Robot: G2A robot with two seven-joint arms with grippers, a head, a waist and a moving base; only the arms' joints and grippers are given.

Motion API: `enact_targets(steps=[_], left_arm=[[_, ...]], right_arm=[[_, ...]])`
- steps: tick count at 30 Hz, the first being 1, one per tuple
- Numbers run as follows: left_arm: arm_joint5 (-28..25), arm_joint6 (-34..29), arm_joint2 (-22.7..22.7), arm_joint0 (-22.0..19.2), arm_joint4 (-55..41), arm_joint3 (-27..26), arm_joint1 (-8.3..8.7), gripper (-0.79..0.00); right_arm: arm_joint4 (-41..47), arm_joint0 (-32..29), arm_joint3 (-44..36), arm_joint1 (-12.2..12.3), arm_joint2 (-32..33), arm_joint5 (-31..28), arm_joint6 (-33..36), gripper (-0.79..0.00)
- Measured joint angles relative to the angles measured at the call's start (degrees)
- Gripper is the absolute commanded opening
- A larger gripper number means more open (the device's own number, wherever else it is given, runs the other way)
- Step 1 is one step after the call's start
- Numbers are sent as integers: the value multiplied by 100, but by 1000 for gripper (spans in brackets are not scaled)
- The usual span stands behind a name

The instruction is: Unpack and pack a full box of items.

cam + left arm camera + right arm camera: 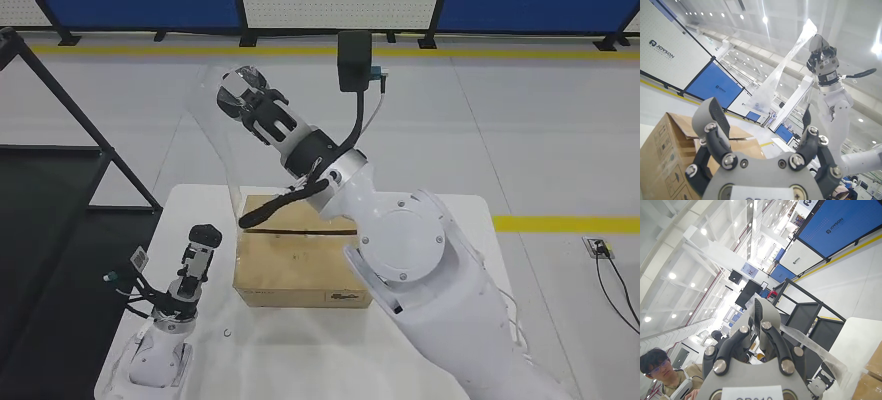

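Note:
A brown cardboard box (300, 262) stands on the white table (465, 215), its top flaps loose (668, 144). My right gripper (245, 95) is raised high above the box's far left corner, shut on the upper end of a clear plastic bag (215, 140). The bag hangs down toward the box (783, 72) and trails from the fingers (810, 344). In the right wrist view the right gripper (756, 311) pinches the film. My left gripper (203, 240) sits low beside the box's left side, open (761, 117), holding nothing and pointing up at the bag.
A black metal rack (60, 150) stands off the table's left side. Bare tabletop lies in front of the box (280, 350) and to its right. Blue partition panels (140, 12) line the far floor.

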Motion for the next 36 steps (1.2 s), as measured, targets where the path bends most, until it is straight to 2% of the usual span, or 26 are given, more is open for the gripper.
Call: enact_targets(steps=[9,10,11,12,14,15,27,33,36], left_arm=[[3,-7,-1,1,-5,-2,1,0],[12,-11,-1,4,-2,-12,1,-117],[57,-28,-1,8,15,-43,1,-274],[139,-55,-3,7,68,-99,2,-369],[210,-82,8,-23,241,-130,2,-456],[207,-79,23,-45,330,-115,-1,-471],[98,502,274,-400,1325,331,-91,-422],[-273,706,368,-265,1618,418,-109,-400],[-263,644,410,-177,1649,494,-110,-403]], right_arm=[[0,-68,-28,1,12,-46,-17,-785],[13,-124,-49,-1,26,-76,-26,-785],[23,-166,-66,-4,41,-94,-35,-785],[27,-198,-80,-12,55,-98,-46,-785],[28,-222,-93,-27,67,-87,-62,-785],[28,-228,-96,-34,71,-81,-66,-785],[-24,-288,-174,-111,124,4,-23,-785],[-52,-269,-129,-155,135,8,-6,-785],[-53,-252,-93,-178,137,2,15,-785]])
